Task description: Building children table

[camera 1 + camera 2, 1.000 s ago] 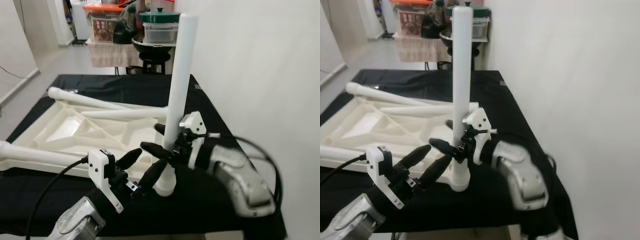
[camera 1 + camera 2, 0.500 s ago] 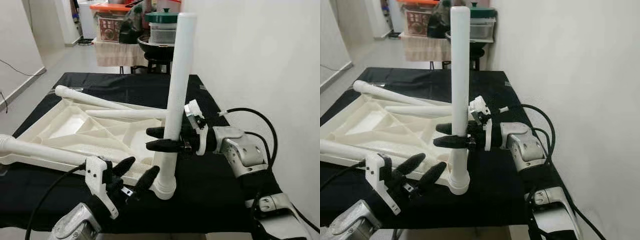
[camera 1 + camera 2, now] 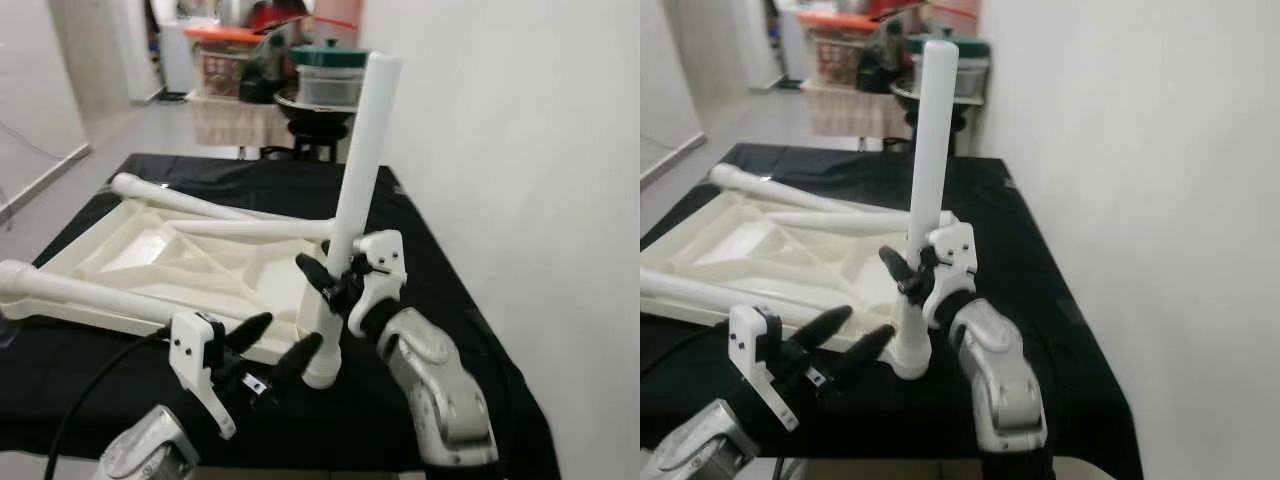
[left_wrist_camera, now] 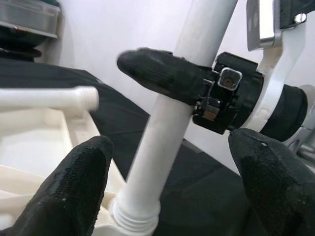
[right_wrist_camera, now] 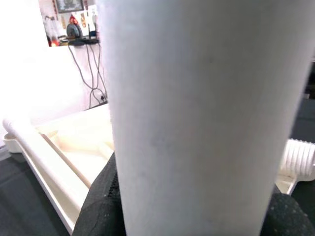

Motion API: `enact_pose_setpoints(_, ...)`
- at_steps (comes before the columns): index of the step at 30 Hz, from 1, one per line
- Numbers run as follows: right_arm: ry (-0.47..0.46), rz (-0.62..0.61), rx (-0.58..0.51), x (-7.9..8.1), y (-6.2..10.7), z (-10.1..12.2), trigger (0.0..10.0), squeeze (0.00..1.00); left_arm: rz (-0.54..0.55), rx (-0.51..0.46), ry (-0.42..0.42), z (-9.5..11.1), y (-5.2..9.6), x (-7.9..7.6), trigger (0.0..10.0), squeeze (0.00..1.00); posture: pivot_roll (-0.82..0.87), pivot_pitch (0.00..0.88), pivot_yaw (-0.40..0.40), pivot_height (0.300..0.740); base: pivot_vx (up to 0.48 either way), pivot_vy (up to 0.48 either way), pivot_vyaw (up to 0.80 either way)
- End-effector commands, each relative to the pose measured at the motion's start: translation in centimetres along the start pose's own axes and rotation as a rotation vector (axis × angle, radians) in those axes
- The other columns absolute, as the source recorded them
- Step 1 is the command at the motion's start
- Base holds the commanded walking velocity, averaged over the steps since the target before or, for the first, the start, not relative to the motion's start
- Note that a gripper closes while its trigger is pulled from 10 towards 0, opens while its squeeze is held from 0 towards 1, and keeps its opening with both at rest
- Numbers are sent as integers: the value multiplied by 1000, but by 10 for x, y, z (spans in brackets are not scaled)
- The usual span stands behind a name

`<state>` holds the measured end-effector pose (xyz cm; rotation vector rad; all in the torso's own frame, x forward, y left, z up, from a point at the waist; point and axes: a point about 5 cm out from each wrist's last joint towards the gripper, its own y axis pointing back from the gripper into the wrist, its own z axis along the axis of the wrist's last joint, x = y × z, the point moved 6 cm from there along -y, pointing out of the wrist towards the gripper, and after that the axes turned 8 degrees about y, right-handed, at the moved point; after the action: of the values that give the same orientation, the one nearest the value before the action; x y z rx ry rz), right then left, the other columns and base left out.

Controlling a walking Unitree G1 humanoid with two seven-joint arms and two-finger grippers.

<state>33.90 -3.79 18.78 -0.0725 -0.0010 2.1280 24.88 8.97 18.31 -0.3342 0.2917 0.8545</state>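
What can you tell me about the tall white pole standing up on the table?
The tall white pole is a smooth, round table leg that looks like plastic. It stands nearly upright, leaning slightly, with its ridged base in the corner socket of the upside-down white tabletop. The right end effector is clamped around its lower part. The left end effector waits open near its base, not touching.
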Motion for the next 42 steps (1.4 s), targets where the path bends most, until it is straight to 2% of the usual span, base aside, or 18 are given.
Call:
enact_pose_setpoints(1, -41, -64, 128, -6, 4, -35, 0, 0, -18, 8, 1, 0, -2, -3, 10000, 0, -55, 0, -68, 740, 0, 0, 0)
enact_pose_setpoints(6, 41, -51, 135, -13, -3, -33, 0, 0, -32, 15, 11, -3, -4, -4, 10000, 0, -49, 0, -81, 740, 0, 0, 0)
enact_pose_setpoints(7, 32, 18, 109, -6, -6, -26, 10000, 0, -26, 11, 8, -3, -4, -3, 10000, 0, -42, 0, -85, 740, 0, 0, 0)
enact_pose_setpoints(10, 20, 85, 81, 4, -8, -18, 10000, 0, -18, 6, 5, -3, -4, -2, 10000, 0, -42, 0, -85, 740, 0, 0, 0)
enact_pose_setpoints(11, 8, 197, 39, 16, -9, -6, 10000, 1000, -15, 5, 3, -3, -4, -2, 10000, 0, -39, 0, -88, 740, 0, 0, 0)
enact_pose_setpoints(13, 2, 339, -19, 33, -5, 12, 10000, 1000, -14, 6, 3, -3, -5, -1, 10000, 0, -39, 0, -88, 740, 0, 0, 0)
enact_pose_setpoints(14, 2, 339, -19, 33, -5, 12, 10000, 1000, -14, 6, 3, -3, -5, -1, 10000, 0, -39, 0, -88, 740, 0, 0, 0)
enact_pose_setpoints(15, 106, 600, -96, 35, 6, 29, 10000, 851, -18, 11, 10, -5, -5, 0, 10000, 0, -35, 0, -87, 740, 0, 0, 0)
enact_pose_setpoints(16, 133, 684, -109, 32, 10, 33, 10000, 851, -19, 14, 13, -5, -5, 1, 10000, 0, -35, 0, -87, 740, 0, 0, 0)
enact_pose_setpoints(17, 149, 729, -112, 28, 11, 35, 10000, 369, -20, 16, 14, -6, -5, 1, 10000, 0, -33, 0, -87, 740, 0, 0, 0)
enact_pose_setpoints(18, 149, 729, -112, 28, 11, 35, 10000, 369, -20, 16, 14, -6, -5, 1, 10000, 0, -33, 0, -87, 740, 0, 0, 0)
enact_pose_setpoints(19, 139, 757, -106, 24, 11, 35, 10000, 0, -20, 17, 15, -7, -5, 1, 10000, 0, -27, 0, -89, 740, 0, 0, 0)
enact_pose_setpoints(22, 132, 813, -93, 20, 12, 33, 10000, 0, -20, 17, 15, -7, -5, 1, 10000, 0, -24, 0, -90, 740, 0, 0, 0)
enact_pose_setpoints(23, 100, 926, -52, 11, 11, 28, 10000, 0, -18, 20, 17, -8, -5, 2, 10000, 0, -15, 0, -95, 740, 0, 0, 0)
enact_pose_setpoints(28, 65, 937, -27, 5, 4, 24, 10000, 0, -16, 22, 18, -9, -5, 3, 10000, 0, -8, 0, -99, 740, 0, 0, 0)
enact_pose_setpoints(29, 35, 976, -7, 5, 6, 20, 0, 0, -15, 23, 19, -9, -5, 3, 10000, 0, -2, 0, -102, 740, 0, 0, 0)
enact_pose_setpoints(34, 20, 1035, 0, 2, 12, 16, 0, 0, -14, 22, 19, -10, -5, 3, 10000, 0, -5, 0, -98, 740, 0, 0, 0)
enact_pose_setpoints(42, 95, 880, 7, -13, 14, 3, 0, 0, -24, 22, 24, -9, -4, 0, 10000, 0, -21, 0, -95, 740, 0, 0, 0)
